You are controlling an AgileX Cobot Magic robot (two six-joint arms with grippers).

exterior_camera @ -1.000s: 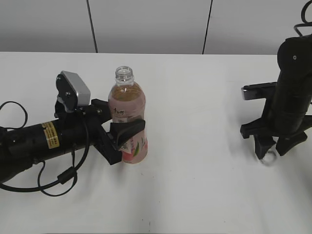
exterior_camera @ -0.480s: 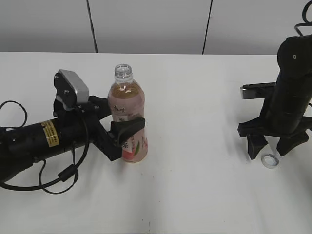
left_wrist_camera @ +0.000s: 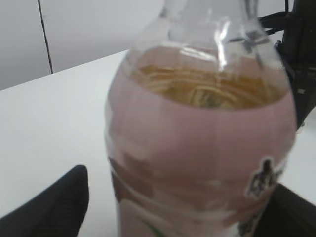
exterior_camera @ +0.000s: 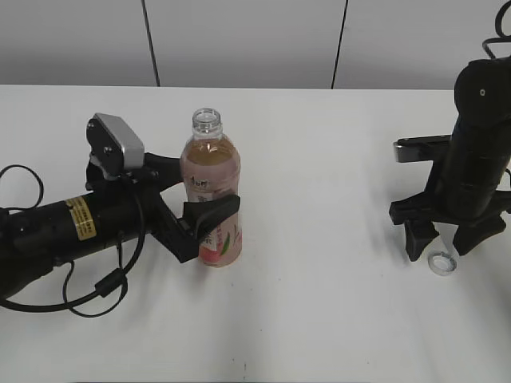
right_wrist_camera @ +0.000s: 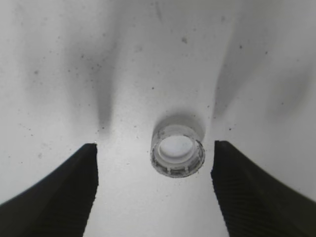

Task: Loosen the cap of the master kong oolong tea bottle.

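The master kong oolong tea bottle (exterior_camera: 212, 187) stands upright on the white table with its neck open and no cap on it. It fills the left wrist view (left_wrist_camera: 197, 138). My left gripper (exterior_camera: 201, 194) lies sideways with its fingers around the bottle's label; a gap shows between the left finger and the bottle (left_wrist_camera: 182, 210), so it is open. The white cap (exterior_camera: 441, 262) lies open side up on the table at the right. My right gripper (exterior_camera: 444, 244) hangs just above it, open, with the cap (right_wrist_camera: 177, 150) between its fingers (right_wrist_camera: 154, 190), touching neither.
The white table (exterior_camera: 319, 319) runs back to a grey panelled wall. A black cable (exterior_camera: 96, 299) loops on the table beside the left arm. The right arm's dark body (exterior_camera: 479, 144) stands tall at the right edge.
My right gripper opened, leaving the cap on the table. My left gripper's fingers spread a little and the bottle shifted slightly right.
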